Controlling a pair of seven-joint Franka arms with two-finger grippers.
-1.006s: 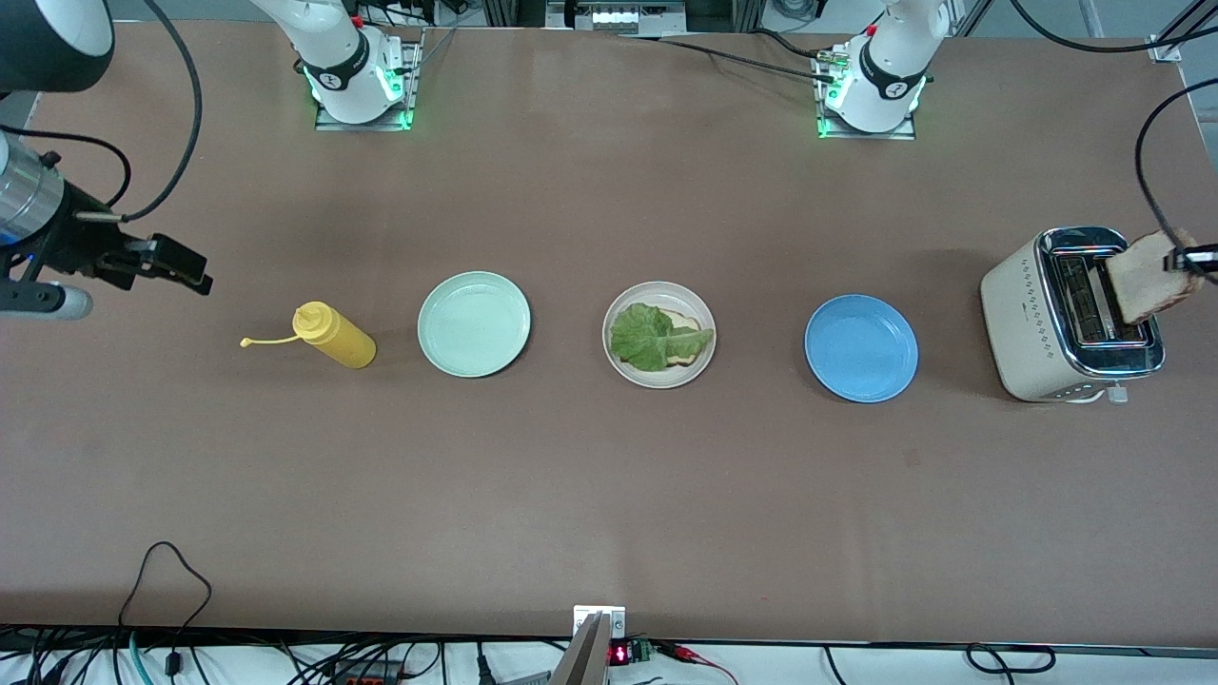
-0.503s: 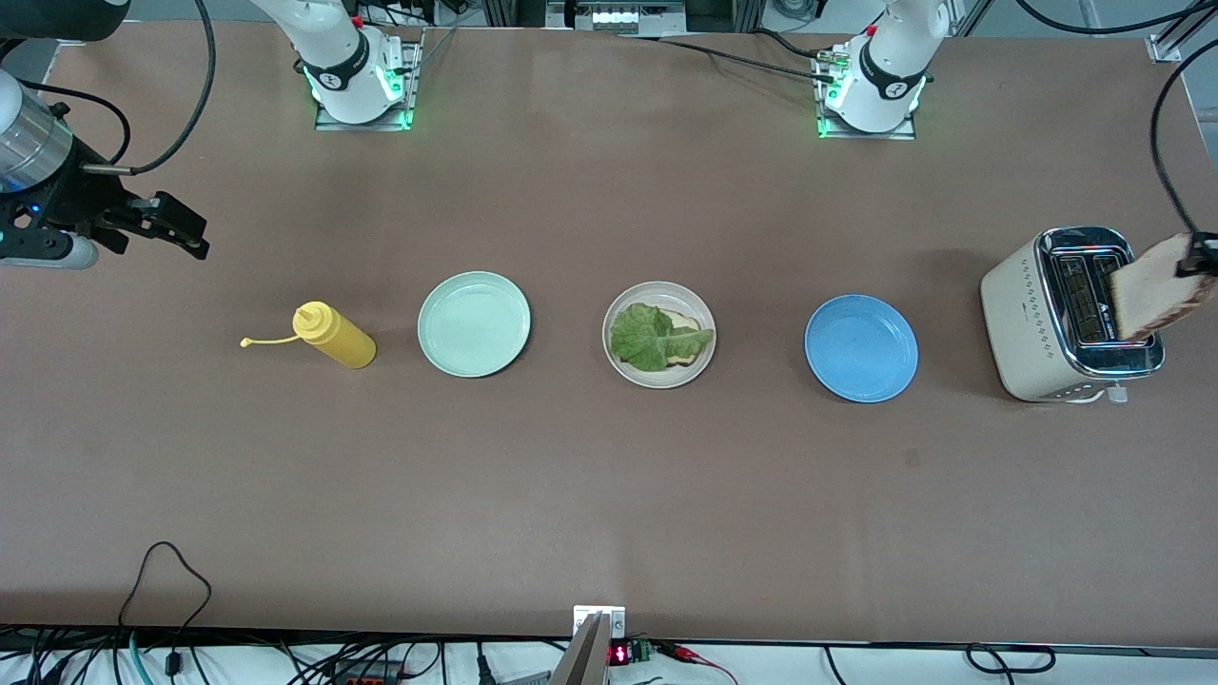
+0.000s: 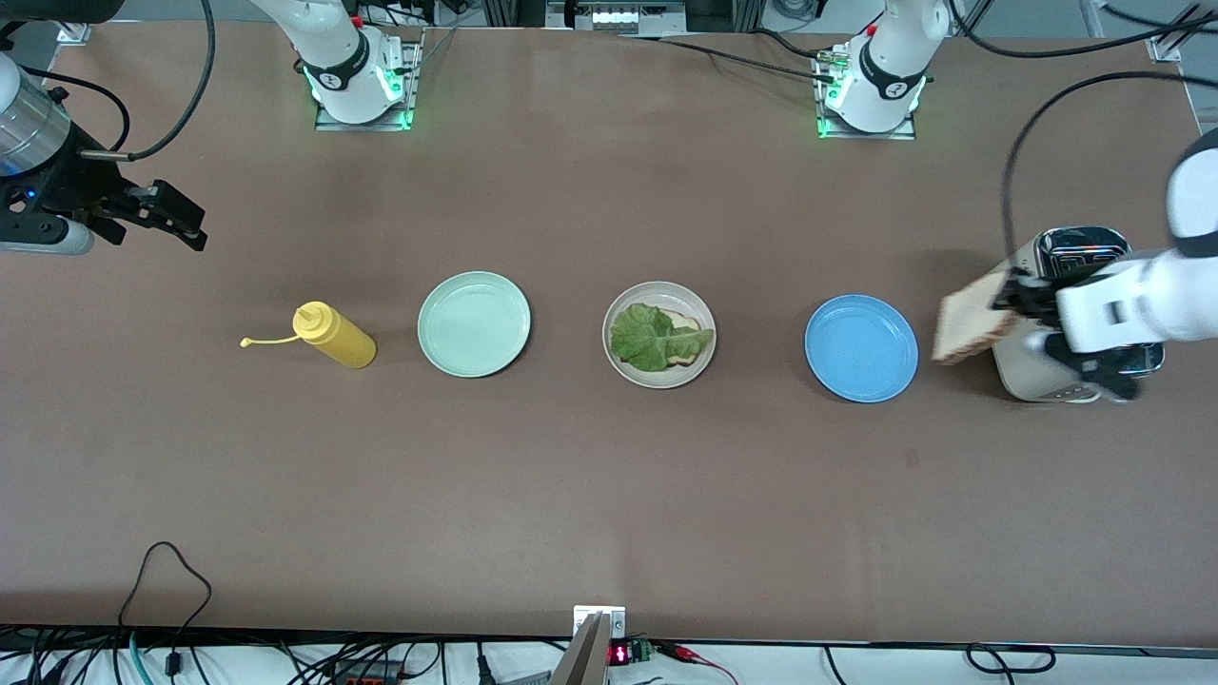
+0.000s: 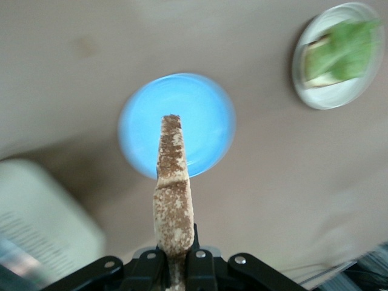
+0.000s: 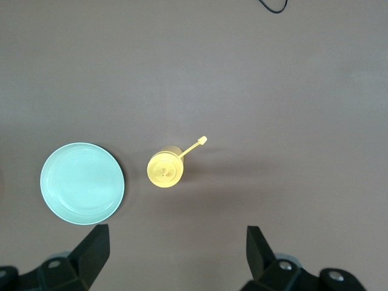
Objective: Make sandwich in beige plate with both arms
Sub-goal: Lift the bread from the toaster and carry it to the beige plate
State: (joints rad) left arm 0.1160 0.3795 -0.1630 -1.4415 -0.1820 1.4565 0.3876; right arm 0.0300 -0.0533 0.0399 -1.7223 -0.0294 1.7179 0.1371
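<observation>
Speckled, brown-crusted bread slice [image 4: 173,194], seemingly upright

Yellow squeeze bottle [image 3: 335,337] stands beside mint-green plate [image 3: 474,323]; blue plate [image 3: 861,348] near toaster [image 3: 1032,371].

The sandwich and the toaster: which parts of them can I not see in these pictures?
- First bread slice on the beige plate, front view: mostly hidden under the lettuce leaf.
- Toaster, front view: slots and front covered by the left arm; left wrist view: blurred, cut by the edge.
- Second bread slice in the left gripper, left wrist view: seen edge-on only.
</observation>
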